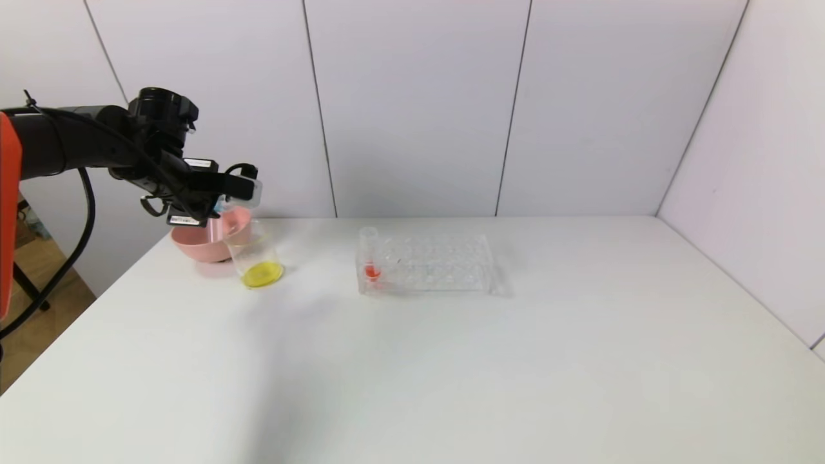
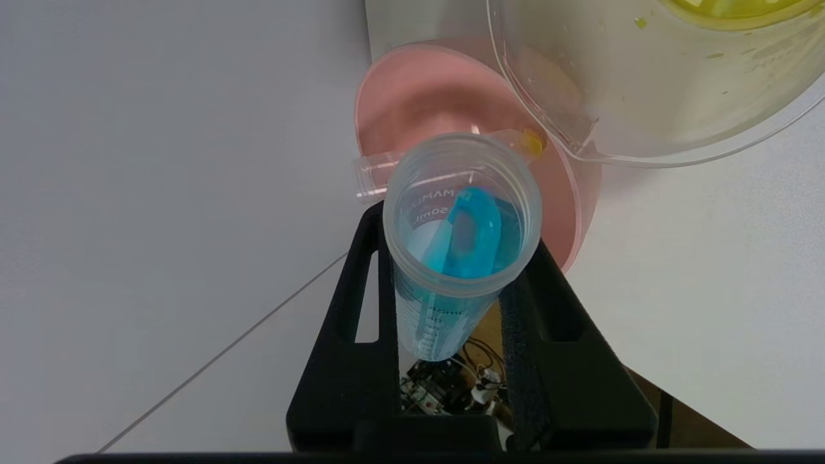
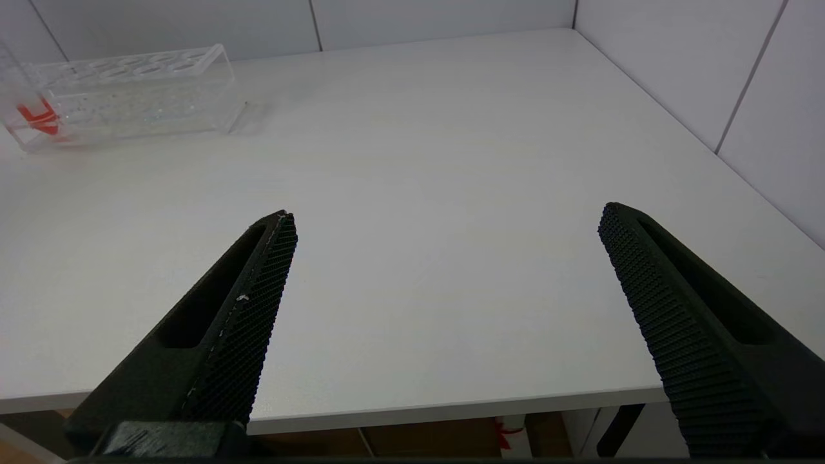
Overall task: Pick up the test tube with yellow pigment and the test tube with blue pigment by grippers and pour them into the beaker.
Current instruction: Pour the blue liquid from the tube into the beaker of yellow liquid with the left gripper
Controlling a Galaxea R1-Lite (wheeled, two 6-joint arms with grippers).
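A white table [image 1: 451, 361] stands against white wall panels. At its far left corner sits a pink bowl [image 1: 209, 241], and just in front of it, touching or nearly so, a small clear beaker [image 1: 256, 261] with a pool of yellow liquid in its bottom. The left gripper [image 1: 222, 187] hangs in the air above the bowl and beaker, its black fingers [image 2: 341, 322] pinching a clear tube with blue liquid [image 2: 461, 248]. The tube lies tilted nearly level, its open mouth towards the beaker, with the blue liquid spread along its inside. An empty clear tube [image 2: 445, 164] with a trace of yellow at its tip lies inside the pink bowl. Near the middle of the table stands a clear tube rack [image 1: 428, 264], with one tube holding red liquid [image 1: 370, 258] upright at its left end. The right gripper [image 3: 451, 283] hovers low over the near right side of the table, well apart from the rack, its two ridged fingers spread wide and holding nothing.
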